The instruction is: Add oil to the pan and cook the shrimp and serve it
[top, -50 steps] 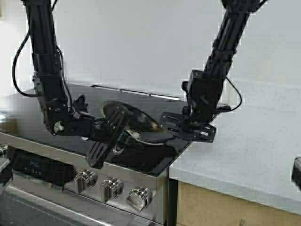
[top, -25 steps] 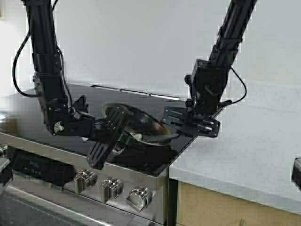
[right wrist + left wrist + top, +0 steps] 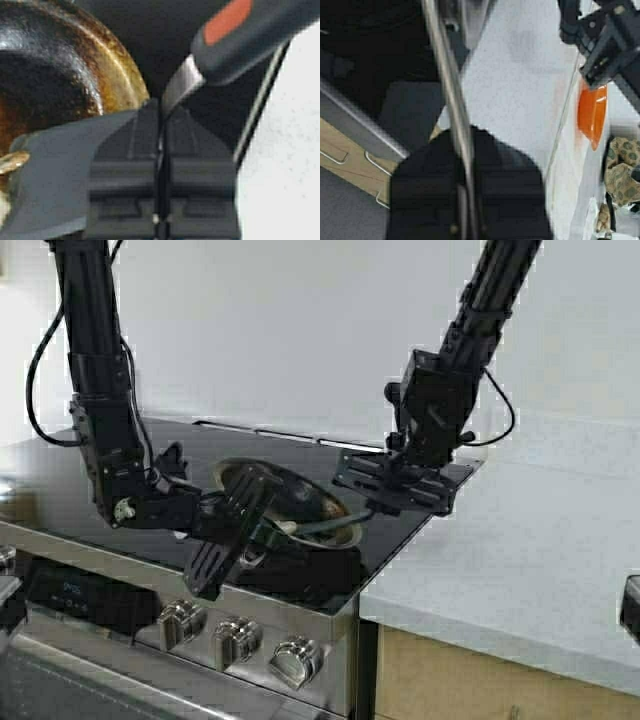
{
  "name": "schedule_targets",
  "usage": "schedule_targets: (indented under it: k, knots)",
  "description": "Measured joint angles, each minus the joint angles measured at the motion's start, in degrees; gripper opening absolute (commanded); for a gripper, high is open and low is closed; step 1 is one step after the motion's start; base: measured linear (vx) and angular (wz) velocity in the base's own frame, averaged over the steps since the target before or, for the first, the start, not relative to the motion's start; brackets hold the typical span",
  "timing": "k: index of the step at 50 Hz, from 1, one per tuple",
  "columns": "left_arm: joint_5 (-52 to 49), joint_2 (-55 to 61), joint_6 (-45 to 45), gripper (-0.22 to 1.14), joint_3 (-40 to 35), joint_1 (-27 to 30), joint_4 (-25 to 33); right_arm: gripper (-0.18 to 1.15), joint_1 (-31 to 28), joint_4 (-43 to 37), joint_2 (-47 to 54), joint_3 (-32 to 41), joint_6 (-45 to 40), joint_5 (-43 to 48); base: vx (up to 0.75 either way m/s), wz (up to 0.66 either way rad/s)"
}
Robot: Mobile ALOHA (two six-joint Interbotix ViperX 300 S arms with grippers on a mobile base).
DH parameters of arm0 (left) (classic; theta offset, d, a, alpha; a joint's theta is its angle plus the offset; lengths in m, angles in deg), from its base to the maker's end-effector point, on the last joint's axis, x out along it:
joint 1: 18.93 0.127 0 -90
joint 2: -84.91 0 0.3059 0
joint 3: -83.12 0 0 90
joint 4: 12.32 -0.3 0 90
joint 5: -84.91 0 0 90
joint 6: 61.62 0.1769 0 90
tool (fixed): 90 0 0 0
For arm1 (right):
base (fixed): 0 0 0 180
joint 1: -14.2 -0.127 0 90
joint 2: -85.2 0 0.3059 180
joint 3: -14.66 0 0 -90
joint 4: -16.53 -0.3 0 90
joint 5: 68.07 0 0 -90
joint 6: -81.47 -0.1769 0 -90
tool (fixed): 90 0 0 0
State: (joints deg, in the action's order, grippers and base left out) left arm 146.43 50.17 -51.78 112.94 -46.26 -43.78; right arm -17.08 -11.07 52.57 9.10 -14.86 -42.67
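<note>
Pan (image 3: 290, 502) sits tilted on stovetop (image 3: 420, 502), left gripper (image 3: 262, 530) jaws clamped on its handle, right gripper (image 3: 392, 483) jaws pinching spatula (image 3: 55, 165), blade reaching leftward over pan's rim.

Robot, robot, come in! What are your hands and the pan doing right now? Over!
Left tool shut on pan handle. Right tool shut on spatula, blade in pan. Nothing in the way.
</note>
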Motion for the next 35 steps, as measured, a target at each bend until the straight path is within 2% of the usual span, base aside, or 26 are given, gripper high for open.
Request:
schedule_targets:
  k: [35]
  knots:
    - [0.0, 0.0, -1.14, 0.02, -0.53, 0.0, -0.79, 0.09, -1.58, 0.0, -2.55, 6.15, 2.64, -4.57, 0.0, 0.0]
